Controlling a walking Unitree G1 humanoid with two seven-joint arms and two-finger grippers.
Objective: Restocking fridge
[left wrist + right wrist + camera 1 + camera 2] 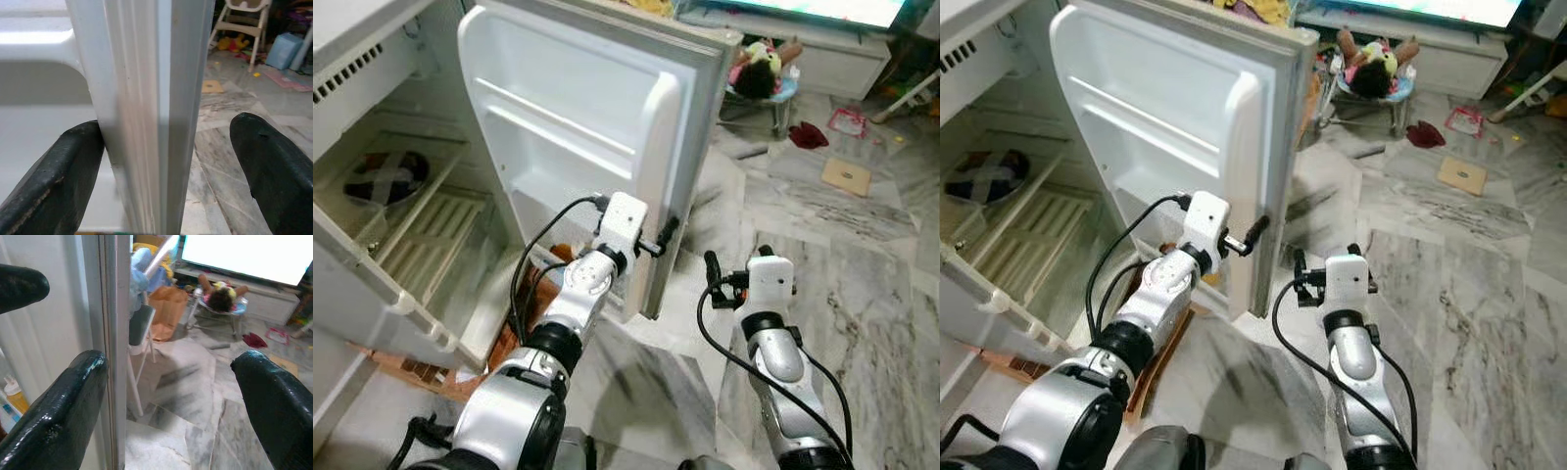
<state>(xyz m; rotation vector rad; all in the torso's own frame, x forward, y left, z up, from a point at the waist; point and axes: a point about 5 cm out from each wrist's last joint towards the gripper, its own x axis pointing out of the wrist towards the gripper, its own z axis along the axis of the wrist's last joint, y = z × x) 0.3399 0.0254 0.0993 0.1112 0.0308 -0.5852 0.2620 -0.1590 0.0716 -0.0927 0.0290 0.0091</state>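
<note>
The white fridge door [607, 127] stands open, and its lowest inner shelf holds a few items. My left gripper [661, 238] is open at the door's free edge [146, 122]; its fingers [54, 186] straddle that edge, one resting against the inner side. My right gripper [736, 258] hangs open just right of the door's lower corner, holding nothing, and its wrist view looks along the door edge [110, 333]. Inside the fridge compartment [421, 225] are white slatted shelves and a dark bowl-like thing [386, 178].
Marble floor [862, 284] stretches to the right. A baby bouncer with a doll [759, 64], a red cloth [808, 134] and a cardboard piece [847, 176] lie farther off. A brown crate [421, 372] sits at the fridge's foot. A chair [142, 338] stands behind the door.
</note>
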